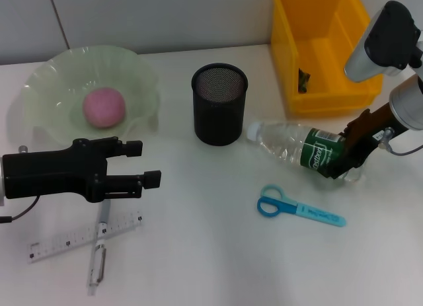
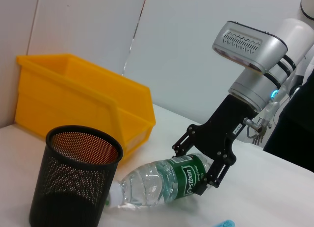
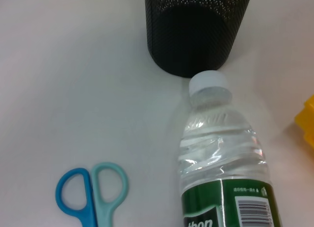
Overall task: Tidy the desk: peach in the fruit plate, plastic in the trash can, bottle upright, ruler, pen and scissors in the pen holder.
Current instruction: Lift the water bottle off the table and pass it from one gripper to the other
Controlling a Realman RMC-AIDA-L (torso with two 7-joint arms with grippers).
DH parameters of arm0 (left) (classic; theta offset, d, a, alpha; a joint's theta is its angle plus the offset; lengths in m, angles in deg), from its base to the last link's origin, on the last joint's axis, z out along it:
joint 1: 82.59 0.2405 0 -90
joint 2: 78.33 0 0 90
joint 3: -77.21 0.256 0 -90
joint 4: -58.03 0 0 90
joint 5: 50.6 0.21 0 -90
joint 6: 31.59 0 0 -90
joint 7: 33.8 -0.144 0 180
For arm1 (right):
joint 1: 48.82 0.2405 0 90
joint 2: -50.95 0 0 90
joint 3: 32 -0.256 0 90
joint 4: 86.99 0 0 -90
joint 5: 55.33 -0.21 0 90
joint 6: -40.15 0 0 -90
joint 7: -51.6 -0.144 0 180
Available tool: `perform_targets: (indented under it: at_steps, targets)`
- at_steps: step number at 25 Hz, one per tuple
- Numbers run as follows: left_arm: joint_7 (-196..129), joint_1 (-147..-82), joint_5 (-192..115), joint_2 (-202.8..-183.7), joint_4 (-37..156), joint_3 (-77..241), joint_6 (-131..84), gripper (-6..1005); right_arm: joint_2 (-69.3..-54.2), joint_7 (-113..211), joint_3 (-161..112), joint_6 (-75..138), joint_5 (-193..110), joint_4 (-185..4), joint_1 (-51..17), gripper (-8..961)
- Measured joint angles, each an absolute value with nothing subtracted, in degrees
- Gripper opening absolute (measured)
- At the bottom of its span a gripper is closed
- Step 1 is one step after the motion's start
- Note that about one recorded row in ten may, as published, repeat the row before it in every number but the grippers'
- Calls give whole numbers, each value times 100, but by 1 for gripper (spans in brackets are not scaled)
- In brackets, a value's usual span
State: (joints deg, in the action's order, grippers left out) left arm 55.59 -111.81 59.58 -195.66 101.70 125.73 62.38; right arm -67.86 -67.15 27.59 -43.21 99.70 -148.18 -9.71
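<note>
The pink peach (image 1: 103, 107) lies in the pale green fruit plate (image 1: 39, 88) at the back left. The clear bottle (image 1: 291, 142) (image 2: 157, 183) (image 3: 221, 153) lies on its side, cap toward the black mesh pen holder (image 1: 219, 111) (image 2: 73, 188). My right gripper (image 1: 336, 155) (image 2: 196, 165) is shut around its green-labelled end. The blue scissors (image 1: 297, 208) (image 3: 93, 192) lie in front of the bottle. At the front left are the ruler (image 1: 66, 240) and pen (image 1: 98, 260), with my left gripper (image 1: 145, 163) open just above them. A small dark scrap (image 1: 303, 80), apparently the plastic, sits in the yellow trash can (image 1: 330, 101).
The yellow bin (image 2: 73, 89) stands at the back right, close behind the bottle and my right arm. The pen holder (image 3: 196, 36) is upright mid-table, almost touching the bottle's cap. White tabletop lies between the ruler and the scissors.
</note>
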Motion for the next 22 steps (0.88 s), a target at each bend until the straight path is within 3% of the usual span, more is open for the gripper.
perform_targets:
  at_steps: [22]
  targets:
    - [5559, -11174, 5953, -19549, 10147, 12573, 6244, 835, -6734, -6698, 2785, -4414, 10001, -14551, -817, 770]
